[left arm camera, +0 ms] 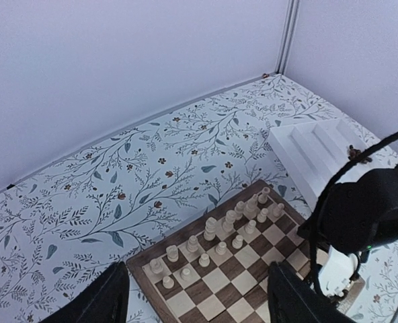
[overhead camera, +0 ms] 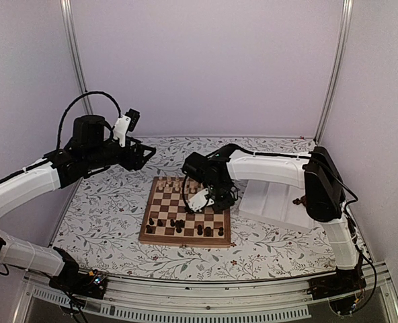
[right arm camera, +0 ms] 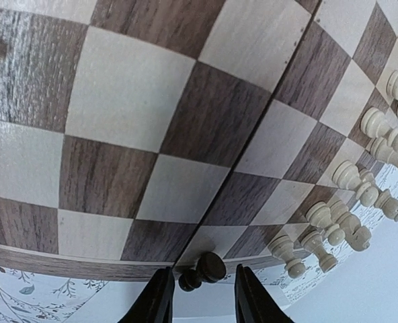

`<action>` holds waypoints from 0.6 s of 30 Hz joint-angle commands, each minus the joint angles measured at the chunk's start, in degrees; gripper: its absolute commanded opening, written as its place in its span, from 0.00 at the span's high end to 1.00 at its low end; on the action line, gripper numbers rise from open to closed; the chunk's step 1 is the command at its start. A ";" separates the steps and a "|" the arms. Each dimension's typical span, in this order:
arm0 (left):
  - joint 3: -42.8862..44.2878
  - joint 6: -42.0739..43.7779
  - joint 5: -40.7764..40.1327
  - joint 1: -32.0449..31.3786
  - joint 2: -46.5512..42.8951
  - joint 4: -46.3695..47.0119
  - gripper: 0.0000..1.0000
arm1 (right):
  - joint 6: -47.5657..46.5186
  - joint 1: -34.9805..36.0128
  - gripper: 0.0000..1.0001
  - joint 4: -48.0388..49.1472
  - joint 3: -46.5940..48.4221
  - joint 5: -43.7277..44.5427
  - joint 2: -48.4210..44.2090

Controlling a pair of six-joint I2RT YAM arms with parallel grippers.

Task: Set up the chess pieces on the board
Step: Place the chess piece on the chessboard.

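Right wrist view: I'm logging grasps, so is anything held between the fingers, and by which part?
A small dark brown wooden chess piece lies tilted between the right gripper fingertips; whether they actually clamp it cannot be told.

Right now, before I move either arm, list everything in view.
board: one, brown and tan squares, table centre.
pale chessmen: about sixteen, cream, two rows along the board's far edge.
dark chess pieces: roughly eight, near-black, on the board's near rows.
tray: one, white, ridged, right of the board.
small dark chess pieces: several, in a pile on the tray.
table cover: one, white floral, under everything.
left tool: one, black, open, raised, left of the board.
right tool: one, black-fingered, over the board, dark pawn between its fingers.
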 commanded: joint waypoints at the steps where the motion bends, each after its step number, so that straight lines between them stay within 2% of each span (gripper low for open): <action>1: -0.24 0.46 0.82 0.83 -0.10 -0.20 0.28 | 0.36 -0.75 0.67 0.41 0.45 -3.79 -4.15; 6: -0.23 0.37 0.92 0.81 0.15 -0.17 0.28 | 4.04 -4.77 0.67 0.19 0.36 -12.25 -8.61; 9: -0.25 0.31 1.32 0.86 0.41 -0.17 0.28 | 8.04 -9.49 0.68 1.22 -2.29 -23.81 -12.14; 12: -0.27 0.54 3.56 0.90 0.89 0.17 0.29 | 11.13 -14.30 0.70 6.38 -9.45 -34.95 -16.64; 15: -0.32 1.25 8.54 0.95 2.04 0.92 0.32 | 13.94 -18.22 0.71 12.71 -17.80 -41.70 -21.54; 18: -0.95 2.21 18.22 0.86 3.23 3.44 0.36 | 17.38 -21.28 0.74 17.23 -23.83 -45.99 -24.65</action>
